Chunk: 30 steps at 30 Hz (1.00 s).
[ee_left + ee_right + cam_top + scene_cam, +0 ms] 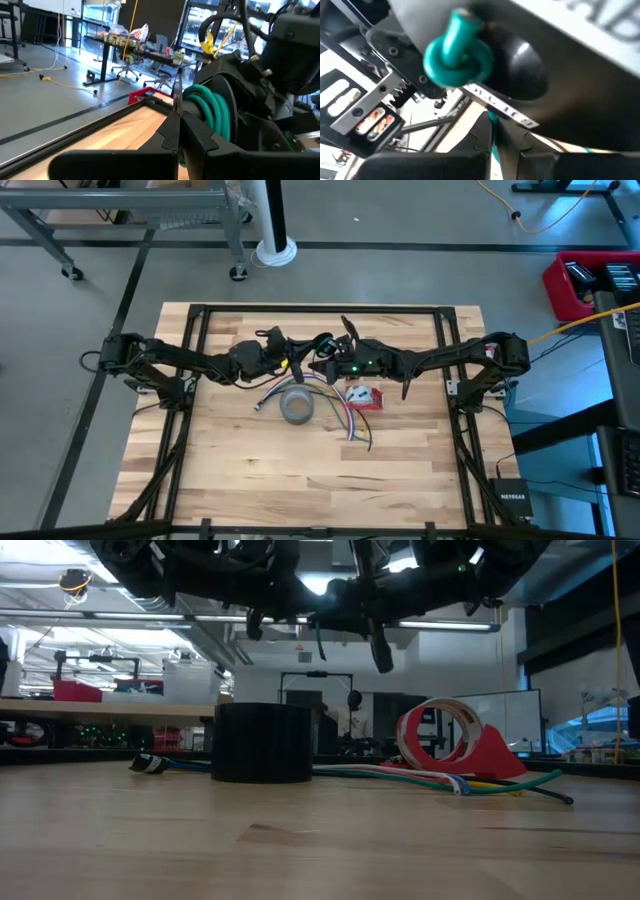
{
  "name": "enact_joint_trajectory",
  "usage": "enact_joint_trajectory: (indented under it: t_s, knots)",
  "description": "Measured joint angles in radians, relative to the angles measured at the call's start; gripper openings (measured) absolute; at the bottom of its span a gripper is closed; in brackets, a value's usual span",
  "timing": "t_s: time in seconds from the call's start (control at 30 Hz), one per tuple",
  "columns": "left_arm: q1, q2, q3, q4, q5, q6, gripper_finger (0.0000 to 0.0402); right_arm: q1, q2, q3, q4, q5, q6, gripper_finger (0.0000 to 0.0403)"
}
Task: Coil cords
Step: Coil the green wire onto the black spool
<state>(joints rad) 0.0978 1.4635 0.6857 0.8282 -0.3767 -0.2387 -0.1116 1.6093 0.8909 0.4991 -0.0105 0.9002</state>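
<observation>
Left wrist view: shut left hand (176,120) beside coiled green cord (210,107).

The word "NETGEAR" stands on a small black box (512,496) on the table, at its right edge.

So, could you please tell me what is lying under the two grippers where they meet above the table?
Below the left gripper and right gripper sit the grey tape roll, loose coloured cords and a red tape dispenser. The arms hide whatever is directly beneath them.
</observation>
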Motion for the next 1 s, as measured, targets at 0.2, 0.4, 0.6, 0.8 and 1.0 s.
enact_joint_trajectory:
  t_s: [0.2, 0.4, 0.6, 0.8, 1.0]
  knots:
    - [0.0, -0.019, 0.0, -0.07, -0.016, 0.003, 0.0, 0.0, 0.0, 0.0, -0.027, 0.006, -0.038, 0.0014]
    - [0.0, -0.121, 0.0, -0.23, -0.044, -0.008, 0.0, 0.0, 0.0, 0.0, -0.064, 0.056, -0.068, 0.0014]
    - [-0.005, -0.189, 0.0, -0.337, -0.037, -0.065, 0.0, 0.0, -0.001, 0.0, -0.055, 0.1, -0.098, 0.0014]
    - [-0.006, -0.199, 0.0, -0.342, -0.018, -0.069, 0.0, 0.0, -0.001, 0.0, -0.056, 0.104, -0.123, 0.0014]
    - [-0.006, -0.199, -0.001, -0.341, -0.016, -0.069, 0.0, 0.0, -0.001, 0.0, -0.078, 0.095, -0.124, 0.0031]
